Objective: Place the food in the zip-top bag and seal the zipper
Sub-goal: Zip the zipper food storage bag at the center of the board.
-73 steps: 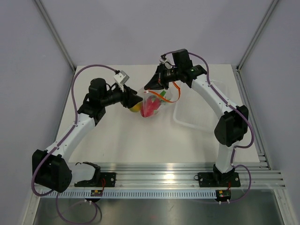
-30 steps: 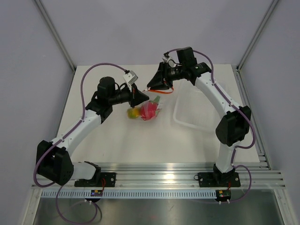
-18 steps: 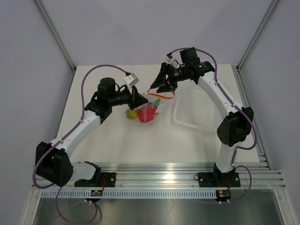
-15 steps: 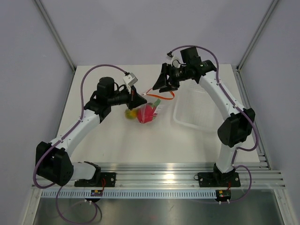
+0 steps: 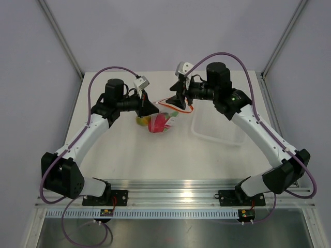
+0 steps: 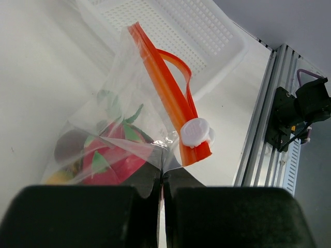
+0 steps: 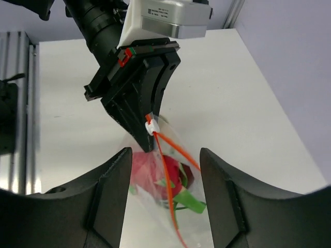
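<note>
While pinching the corner of the zip-top bag (image 6: 129, 103) tight in the closed left gripper (image 6: 161, 178), with the food (image 6: 111, 160) low inside, bring the part-open right gripper (image 7: 165, 155) onto the orange zipper (image 6: 165, 98) beside the white slider (image 6: 195, 132) and pull slowly.

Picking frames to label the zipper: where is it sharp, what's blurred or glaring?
Left wrist view: thin orange-red zipper strip and white slider on the clear plastic bag sharp, left fingers pinching it dark and blurred. Right wrist view: strip sharp, right fingers blurred. Top view: glare on the aluminium rail.
</note>
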`<action>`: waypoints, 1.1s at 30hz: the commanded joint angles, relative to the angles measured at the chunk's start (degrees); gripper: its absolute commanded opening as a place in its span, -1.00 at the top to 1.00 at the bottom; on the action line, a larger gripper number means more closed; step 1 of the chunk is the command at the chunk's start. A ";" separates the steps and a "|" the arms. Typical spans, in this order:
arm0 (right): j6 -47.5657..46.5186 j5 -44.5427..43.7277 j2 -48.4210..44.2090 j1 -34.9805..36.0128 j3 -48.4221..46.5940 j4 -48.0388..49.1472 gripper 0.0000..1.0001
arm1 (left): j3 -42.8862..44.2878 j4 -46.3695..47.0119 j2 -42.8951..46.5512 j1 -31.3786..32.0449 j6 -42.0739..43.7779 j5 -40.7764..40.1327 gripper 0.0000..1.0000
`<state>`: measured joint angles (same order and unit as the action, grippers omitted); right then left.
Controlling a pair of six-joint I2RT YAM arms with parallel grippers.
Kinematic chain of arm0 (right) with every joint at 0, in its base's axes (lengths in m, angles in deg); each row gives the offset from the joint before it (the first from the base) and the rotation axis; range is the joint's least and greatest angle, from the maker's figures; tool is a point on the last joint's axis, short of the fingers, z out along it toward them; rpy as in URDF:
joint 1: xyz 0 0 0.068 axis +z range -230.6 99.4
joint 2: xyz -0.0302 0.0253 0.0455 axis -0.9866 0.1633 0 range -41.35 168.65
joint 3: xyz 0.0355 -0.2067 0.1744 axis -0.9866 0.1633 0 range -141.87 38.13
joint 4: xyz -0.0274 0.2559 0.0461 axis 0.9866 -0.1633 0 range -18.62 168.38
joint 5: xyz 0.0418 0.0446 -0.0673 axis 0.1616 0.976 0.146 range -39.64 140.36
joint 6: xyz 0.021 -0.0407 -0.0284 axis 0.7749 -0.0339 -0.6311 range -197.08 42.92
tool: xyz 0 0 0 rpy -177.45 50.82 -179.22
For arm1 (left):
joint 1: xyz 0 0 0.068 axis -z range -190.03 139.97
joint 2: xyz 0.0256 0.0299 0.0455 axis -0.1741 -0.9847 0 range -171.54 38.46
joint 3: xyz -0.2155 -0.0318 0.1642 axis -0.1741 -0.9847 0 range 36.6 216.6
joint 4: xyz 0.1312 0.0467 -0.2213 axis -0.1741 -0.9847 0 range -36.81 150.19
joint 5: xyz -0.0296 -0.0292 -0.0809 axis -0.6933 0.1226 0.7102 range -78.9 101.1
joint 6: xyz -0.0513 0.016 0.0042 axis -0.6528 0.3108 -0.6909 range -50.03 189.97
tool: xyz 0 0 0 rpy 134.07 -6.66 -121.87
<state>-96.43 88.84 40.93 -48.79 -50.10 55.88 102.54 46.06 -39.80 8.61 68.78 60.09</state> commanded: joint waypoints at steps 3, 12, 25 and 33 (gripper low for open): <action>-14.65 -1.83 4.11 3.25 -1.59 8.18 -0.23 | 3.15 2.00 0.04 -0.35 0.84 3.21 1.00; -23.01 -1.30 11.75 6.24 -9.24 -3.07 -0.33 | 3.15 1.91 -0.14 -0.44 0.84 2.95 1.00; -20.90 0.63 13.70 6.16 -9.33 -0.88 0.12 | 3.85 3.06 -1.11 -0.44 0.66 3.30 1.00; -18.88 2.04 14.31 6.07 -9.60 0.44 0.53 | 4.29 2.71 -1.72 -0.44 0.84 3.65 1.00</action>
<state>-116.10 89.30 54.91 -43.04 -57.36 53.60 103.48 45.66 -41.64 8.43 68.91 61.20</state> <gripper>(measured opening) 0.314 0.002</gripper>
